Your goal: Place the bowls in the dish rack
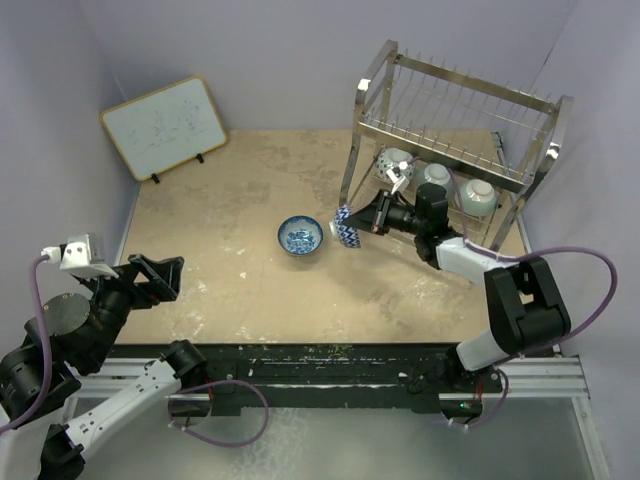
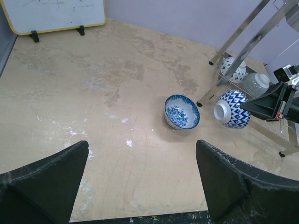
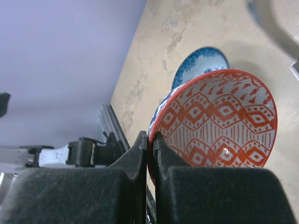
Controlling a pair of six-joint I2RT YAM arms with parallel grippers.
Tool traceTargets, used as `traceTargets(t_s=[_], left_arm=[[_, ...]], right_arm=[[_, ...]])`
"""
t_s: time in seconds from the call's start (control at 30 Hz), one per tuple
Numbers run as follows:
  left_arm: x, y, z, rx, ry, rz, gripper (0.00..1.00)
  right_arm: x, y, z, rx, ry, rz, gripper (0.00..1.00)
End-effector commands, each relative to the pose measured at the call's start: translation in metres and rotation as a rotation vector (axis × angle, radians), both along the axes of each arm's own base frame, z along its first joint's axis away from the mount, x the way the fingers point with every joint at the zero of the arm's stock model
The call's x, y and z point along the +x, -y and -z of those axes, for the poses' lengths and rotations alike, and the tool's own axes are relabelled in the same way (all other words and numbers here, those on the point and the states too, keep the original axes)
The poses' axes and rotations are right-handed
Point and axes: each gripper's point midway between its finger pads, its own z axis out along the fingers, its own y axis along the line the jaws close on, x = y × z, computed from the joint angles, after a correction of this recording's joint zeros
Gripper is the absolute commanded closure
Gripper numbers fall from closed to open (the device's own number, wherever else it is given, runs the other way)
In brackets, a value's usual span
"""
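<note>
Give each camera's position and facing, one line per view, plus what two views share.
Top external: above and behind the bases, looking down on table, dish rack, both arms.
Left wrist: from the left, facing the held bowl; open left gripper below.
Right wrist: looks along right gripper, shut on held bowl's rim.
Shared: all three show the blue floral bowl.

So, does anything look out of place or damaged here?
Nothing looks broken or spilled. The red-and-blue bowl in the right gripper is tipped on its side, pinched by the rim, beside the dish rack. The blue bowl stands upright on the table, which has pale smears.
</note>
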Motion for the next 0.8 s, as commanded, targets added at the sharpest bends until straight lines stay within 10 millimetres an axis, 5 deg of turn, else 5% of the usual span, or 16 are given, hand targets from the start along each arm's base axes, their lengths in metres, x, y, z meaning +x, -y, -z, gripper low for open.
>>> traceTargets(t_s=[0.0, 0.47, 0.77], left_arm=[[0.003, 0.006, -0.018, -0.023, 0.037, 0.021, 0.01], [0.001, 0.005, -0.019, -0.025, 0.035, 0.025, 0.01], [0.0, 0.006, -0.021, -0.03, 0.037, 0.031, 0.01]], right_arm=[[0.014, 0.011, -0.053, 0.183, 0.132, -0.033, 1.0], [0.07, 0.068, -0.075, 0.327, 0.18, 0.174, 1.0], [0.1, 0.088, -0.077, 0.452, 0.188, 0.272, 1.0]])
